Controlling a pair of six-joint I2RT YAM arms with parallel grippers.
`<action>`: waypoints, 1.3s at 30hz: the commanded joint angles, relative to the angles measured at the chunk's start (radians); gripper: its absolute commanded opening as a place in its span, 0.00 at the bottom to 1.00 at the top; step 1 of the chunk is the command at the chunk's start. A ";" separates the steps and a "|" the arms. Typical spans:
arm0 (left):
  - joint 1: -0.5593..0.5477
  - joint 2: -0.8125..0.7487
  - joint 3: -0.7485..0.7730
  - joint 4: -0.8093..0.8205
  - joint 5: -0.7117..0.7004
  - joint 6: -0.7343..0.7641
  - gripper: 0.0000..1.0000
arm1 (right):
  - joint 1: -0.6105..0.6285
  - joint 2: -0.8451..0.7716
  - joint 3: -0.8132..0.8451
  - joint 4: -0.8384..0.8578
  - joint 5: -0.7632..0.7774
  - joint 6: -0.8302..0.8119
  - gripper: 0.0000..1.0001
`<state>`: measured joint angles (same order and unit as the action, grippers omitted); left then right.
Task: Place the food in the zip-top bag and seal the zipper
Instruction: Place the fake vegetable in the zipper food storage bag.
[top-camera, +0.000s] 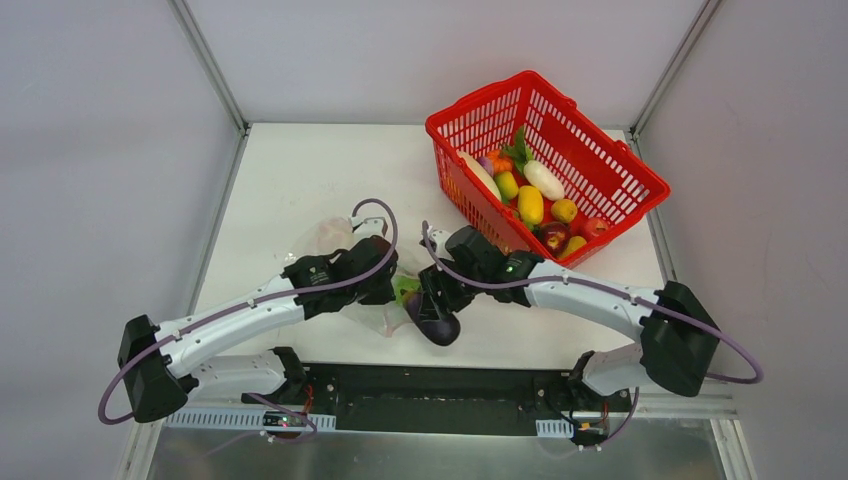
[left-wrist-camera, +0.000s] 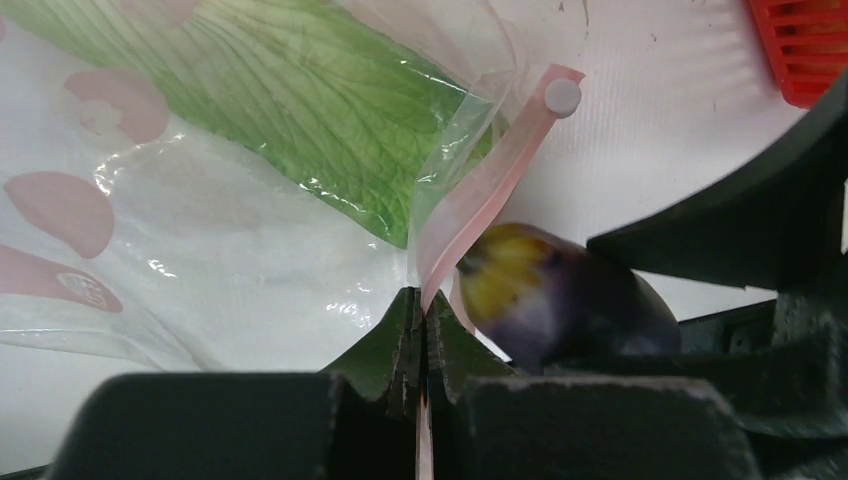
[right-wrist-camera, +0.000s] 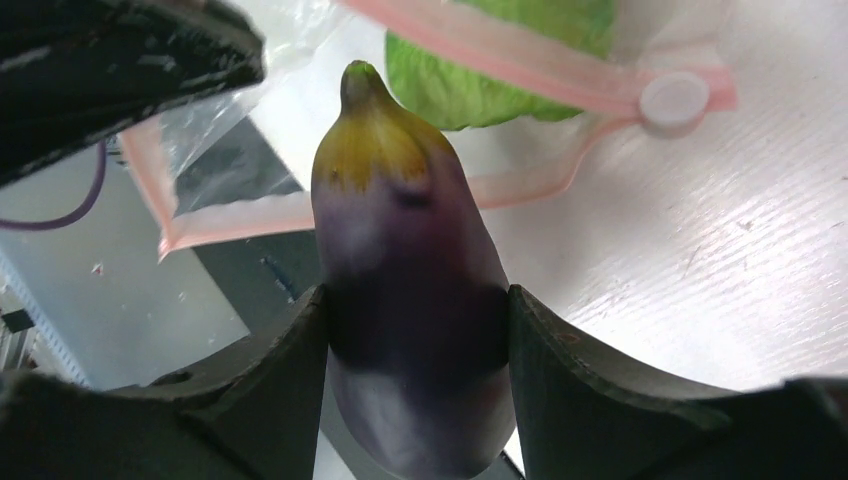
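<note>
Holding the bag's mouth agape, the left claw (left-wrist-camera: 425, 330) has its jaws pressed together on the thin pink-red zipper strip (left-wrist-camera: 500, 170) of the clear crinkly zip-top bag (left-wrist-camera: 200, 230), lifting one lip off the white table (top-camera: 300, 180). A green leafy toy vegetable (left-wrist-camera: 300, 90) is already inside, lying behind the film.

Over to the right claw (right-wrist-camera: 415, 320): it's pinching a dark purple toy eggplant (right-wrist-camera: 410, 300) across its fat middle, one finger on each flank. And this is what matters. In the right wrist view the eggplant's long axis runs straight from 6 to 12 o'clock, with the yellow-green stem end leading at 12. The mouth lies dead ahead, and the tip sits between the two pink lips of the strip, one above it and one below it. Whether the tip has crossed the lips I can't tell.

From above, the two claws meet near the table's front edge, the bag at about 10 o'clock from the eggplant (top-camera: 437, 325). The right arm carries the food; the left only props the opening. My read: a straight push along that axis should do it. The red mesh basket (top-camera: 590, 150), at 1 o'clock, holds plenty more toy produce.
</note>
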<state>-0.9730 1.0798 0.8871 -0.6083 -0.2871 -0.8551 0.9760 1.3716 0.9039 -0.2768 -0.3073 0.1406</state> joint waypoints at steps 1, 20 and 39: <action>0.011 -0.035 -0.024 0.037 0.043 0.012 0.00 | 0.006 0.052 0.059 0.081 0.052 -0.044 0.32; -0.036 0.002 -0.097 0.078 0.034 -0.053 0.01 | 0.037 0.190 -0.006 0.272 -0.102 -0.098 0.58; -0.059 -0.006 -0.166 0.099 0.012 -0.089 0.00 | 0.040 -0.058 -0.197 0.224 -0.033 -0.051 1.00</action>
<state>-1.0222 1.0828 0.7227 -0.5236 -0.2481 -0.9337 1.0107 1.3727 0.7490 0.0025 -0.3706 0.0868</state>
